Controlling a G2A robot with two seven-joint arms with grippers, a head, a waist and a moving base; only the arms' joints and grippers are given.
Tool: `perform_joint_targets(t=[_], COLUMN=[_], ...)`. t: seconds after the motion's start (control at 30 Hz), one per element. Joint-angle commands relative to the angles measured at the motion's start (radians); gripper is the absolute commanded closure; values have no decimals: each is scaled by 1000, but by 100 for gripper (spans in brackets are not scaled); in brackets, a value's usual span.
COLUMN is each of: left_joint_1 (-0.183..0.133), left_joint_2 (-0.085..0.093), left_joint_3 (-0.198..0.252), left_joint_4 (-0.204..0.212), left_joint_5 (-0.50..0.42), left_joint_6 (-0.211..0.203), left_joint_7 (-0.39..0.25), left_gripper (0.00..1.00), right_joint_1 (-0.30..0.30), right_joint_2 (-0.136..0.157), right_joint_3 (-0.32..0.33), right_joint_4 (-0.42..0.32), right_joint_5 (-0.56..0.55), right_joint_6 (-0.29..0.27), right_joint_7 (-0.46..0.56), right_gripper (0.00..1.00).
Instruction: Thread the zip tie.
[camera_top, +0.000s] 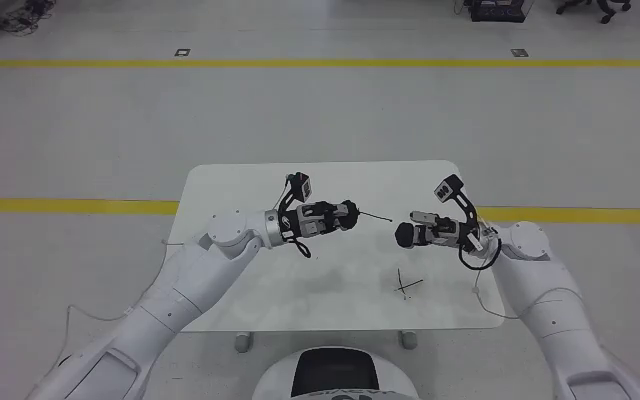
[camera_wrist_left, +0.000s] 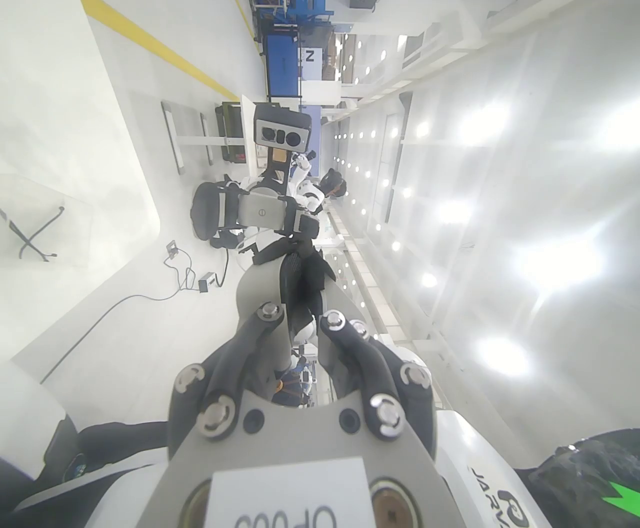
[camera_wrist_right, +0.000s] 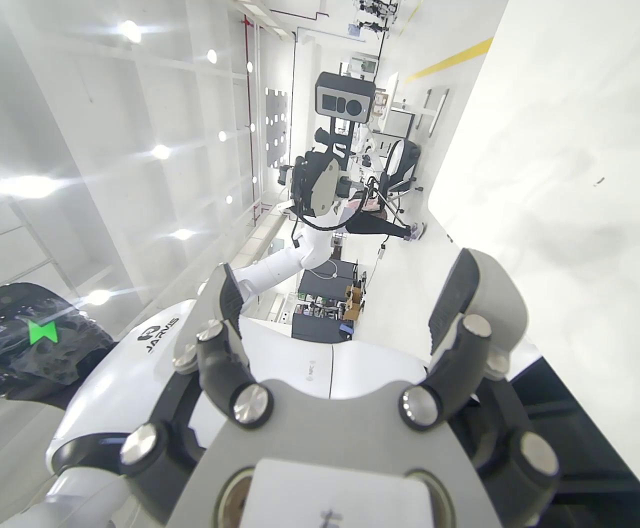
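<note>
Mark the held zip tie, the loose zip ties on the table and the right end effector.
held zip tie (camera_top: 375, 216), top view, middle of its free strap.
loose zip ties (camera_top: 403, 288), top view, where they cross.
right end effector (camera_wrist_right: 345, 272), right wrist view, midway between its open jaws.

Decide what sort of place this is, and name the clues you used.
Probably a robotics lab or factory test hall: yellow lines across a wide pale floor, one white table standing alone, and rows of ceiling lights beyond distant blue-panelled stations.
</note>
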Motion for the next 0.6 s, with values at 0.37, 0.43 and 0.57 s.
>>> perform_joint_targets(t=[0.37,0.43,0.57], left_joint_1=[15,15,13], left_joint_2=[-4,-6,-10], left_joint_3=[5,6,11], left_joint_4=[-7,-3,6], left_joint_5=[20,21,22], left_joint_6=[12,14,17], left_joint_7=[31,31,29], left_gripper=[100,100,100], right_joint_1=[-35,-38,-39], right_joint_2=[2,2,2], right_joint_3=[18,20,20], right_joint_4=[-73,-78,-82], right_joint_5=[26,26,28], right_joint_6=[1,1,1], right_joint_7=[-9,-9,-2], right_gripper=[0,0,35])
